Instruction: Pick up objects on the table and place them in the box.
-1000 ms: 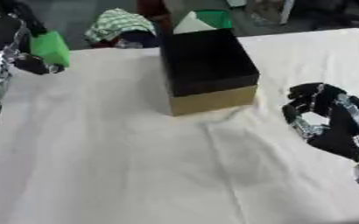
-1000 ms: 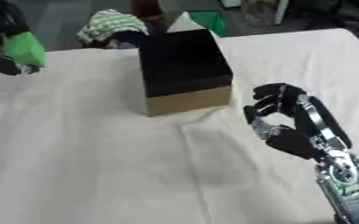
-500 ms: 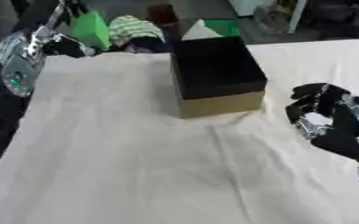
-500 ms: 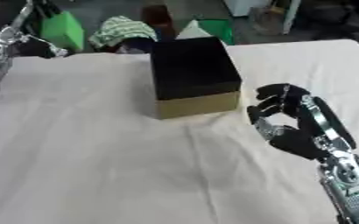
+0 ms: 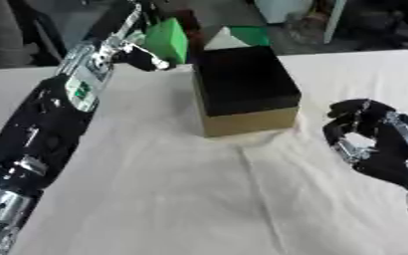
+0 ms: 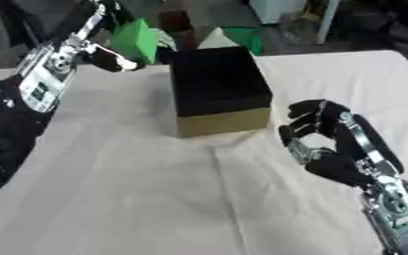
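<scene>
A green block is held up in the air by my left hand, whose fingers are curled round it, just left of the box's far corner. The box is black inside with tan cardboard sides and stands open-topped in the middle of the white cloth. At the right, my right hand hovers over the cloth beside the box with its fingers curled and nothing in them.
A white cloth covers the table. A green and white folded thing sticks up behind the box's far edge. Dark clutter and a white bin lie beyond the table.
My left arm has swung right and forward, carrying the green block from the table's left edge to beside the box. The right hand has stayed in place.
</scene>
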`<action>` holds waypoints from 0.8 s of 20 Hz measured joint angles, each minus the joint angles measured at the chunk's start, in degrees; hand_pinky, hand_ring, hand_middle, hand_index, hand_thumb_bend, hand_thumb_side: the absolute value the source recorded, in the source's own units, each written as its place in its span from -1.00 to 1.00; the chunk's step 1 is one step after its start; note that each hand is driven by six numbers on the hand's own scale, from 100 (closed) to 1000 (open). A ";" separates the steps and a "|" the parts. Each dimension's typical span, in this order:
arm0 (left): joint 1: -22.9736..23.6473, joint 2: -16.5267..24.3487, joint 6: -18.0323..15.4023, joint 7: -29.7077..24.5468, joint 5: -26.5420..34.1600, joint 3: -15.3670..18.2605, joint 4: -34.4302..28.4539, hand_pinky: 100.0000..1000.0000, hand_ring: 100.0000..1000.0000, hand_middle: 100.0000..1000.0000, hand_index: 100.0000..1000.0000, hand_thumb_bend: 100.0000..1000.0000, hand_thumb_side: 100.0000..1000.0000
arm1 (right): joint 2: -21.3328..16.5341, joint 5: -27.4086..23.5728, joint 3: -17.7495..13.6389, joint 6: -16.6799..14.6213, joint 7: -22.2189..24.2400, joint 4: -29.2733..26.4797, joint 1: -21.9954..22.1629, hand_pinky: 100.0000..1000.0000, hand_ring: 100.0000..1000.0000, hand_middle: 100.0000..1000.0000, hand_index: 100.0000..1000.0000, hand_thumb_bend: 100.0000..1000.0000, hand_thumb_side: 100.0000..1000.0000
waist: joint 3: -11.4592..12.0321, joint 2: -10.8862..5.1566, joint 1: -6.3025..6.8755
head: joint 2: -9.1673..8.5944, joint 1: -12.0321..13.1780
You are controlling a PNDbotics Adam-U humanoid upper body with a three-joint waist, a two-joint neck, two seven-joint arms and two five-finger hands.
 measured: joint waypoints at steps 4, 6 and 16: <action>-0.53 -2.37 -0.69 0.71 -1.10 -0.20 1.09 0.16 -0.08 -0.54 0.29 0.28 -1.00 | 0.52 -0.17 0.74 -0.01 0.86 0.00 -1.04 0.12 0.18 0.18 0.41 -0.61 -0.54 | -1.15 0.58 0.01 | -0.34 0.43; -0.66 -3.17 -1.02 1.21 -2.12 -0.19 1.86 0.16 -0.07 -0.52 0.30 0.29 -0.99 | 0.96 -0.27 1.10 -0.04 1.27 0.00 -1.58 0.12 0.18 0.18 0.41 -0.61 -0.54 | -2.08 0.90 0.05 | -0.58 0.64; -0.95 -4.74 -1.86 4.25 -4.09 0.12 4.12 0.18 0.02 -0.29 0.37 0.70 -0.70 | 1.95 -0.48 2.06 -0.05 2.23 0.00 -3.37 0.12 0.18 0.18 0.41 -0.62 -0.52 | -5.69 2.92 0.91 | -2.01 1.07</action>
